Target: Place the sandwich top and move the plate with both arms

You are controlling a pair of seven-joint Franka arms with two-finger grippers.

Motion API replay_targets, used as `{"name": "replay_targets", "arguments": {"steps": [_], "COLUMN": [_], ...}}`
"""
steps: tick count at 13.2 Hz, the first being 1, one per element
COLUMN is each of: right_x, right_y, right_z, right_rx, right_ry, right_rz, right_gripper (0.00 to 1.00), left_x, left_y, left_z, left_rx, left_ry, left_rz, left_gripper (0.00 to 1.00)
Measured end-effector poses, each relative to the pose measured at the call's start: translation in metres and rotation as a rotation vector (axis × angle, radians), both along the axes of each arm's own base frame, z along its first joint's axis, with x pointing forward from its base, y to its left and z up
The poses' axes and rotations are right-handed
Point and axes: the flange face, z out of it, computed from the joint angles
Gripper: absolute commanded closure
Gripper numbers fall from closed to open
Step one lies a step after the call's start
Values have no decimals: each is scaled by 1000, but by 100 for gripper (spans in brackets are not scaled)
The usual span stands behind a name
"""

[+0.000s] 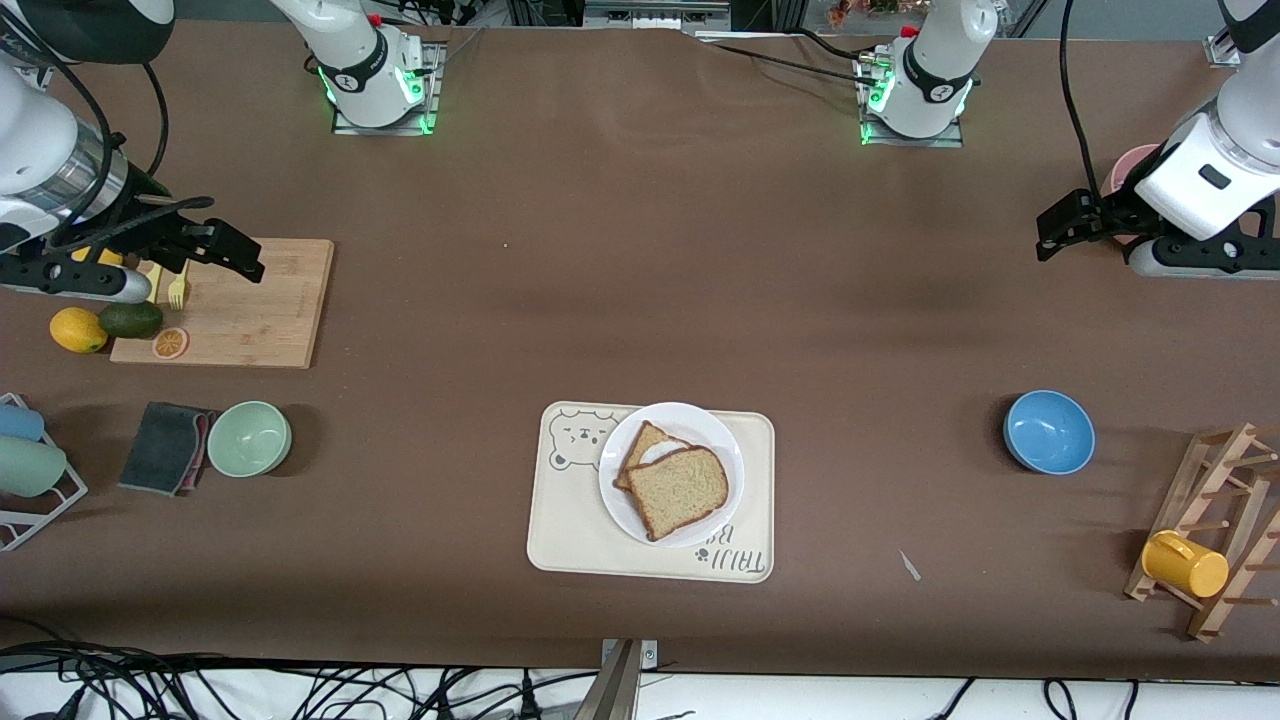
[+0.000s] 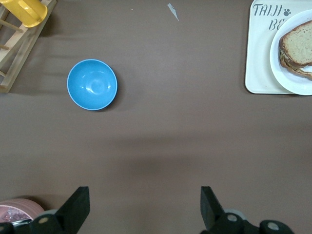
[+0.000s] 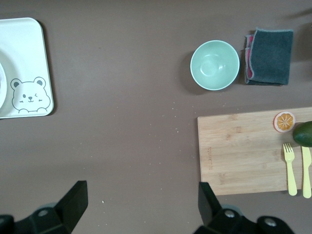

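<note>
The beige tray [image 1: 570, 530] sits near the middle of the tabletop edge closest to the front camera. It has a bear face in one corner and the letters "TAIJI" in another; the word under that is partly covered. The plate [image 1: 625, 510] lies on the tray. The sandwich top [image 1: 680, 490] lies on the plate, covering most of a lower slice [image 1: 640, 448]. The left gripper [image 1: 1070, 225] hangs over the table's left-arm end, fingers spread, holding nothing. The right gripper [image 1: 215, 250] hangs over the cutting board [image 1: 260, 320], fingers spread, empty too.
</note>
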Motion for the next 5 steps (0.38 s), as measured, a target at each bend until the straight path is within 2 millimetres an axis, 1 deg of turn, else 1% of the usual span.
{"name": "replay_targets", "arguments": {"steps": [5], "right_x": [0], "right_y": [0], "right_z": [1], "right_rx": [6], "right_ry": [-2], "right_rz": [1], "right_gripper": [0], "left_x": [0], "left_y": [0], "left_z": [0], "left_rx": [0], "left_ry": [0], "left_rz": [1], "left_gripper": [0]}}
